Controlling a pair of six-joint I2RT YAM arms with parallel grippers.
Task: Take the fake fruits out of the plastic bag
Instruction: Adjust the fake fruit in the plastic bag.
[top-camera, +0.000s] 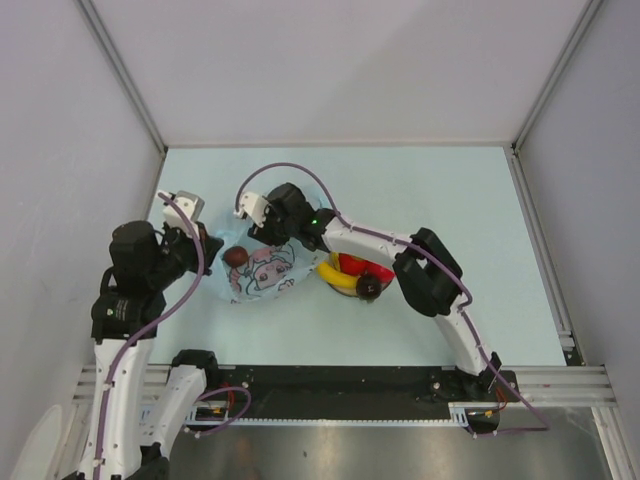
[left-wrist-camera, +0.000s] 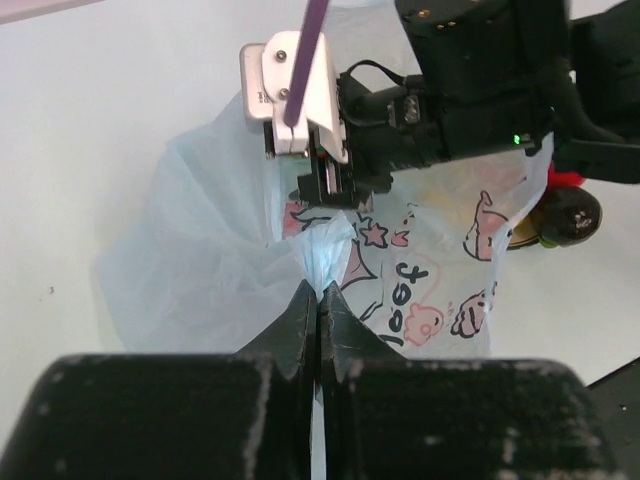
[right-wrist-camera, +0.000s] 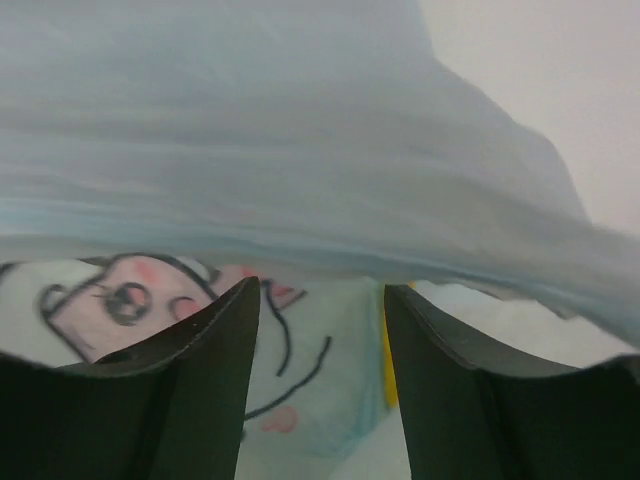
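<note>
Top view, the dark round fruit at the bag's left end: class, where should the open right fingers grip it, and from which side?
Grip the dark fruit across its middle, from above: it is a ball, so any width fits. Come in from the right, since the left gripper pinches the plastic bag just beside it. Whether film covers the fruit is unclear.

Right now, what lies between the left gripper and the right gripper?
The dark round fruit and a bunched fold of the plastic bag, from the left gripper up to the right gripper; the top view shows them.
</note>
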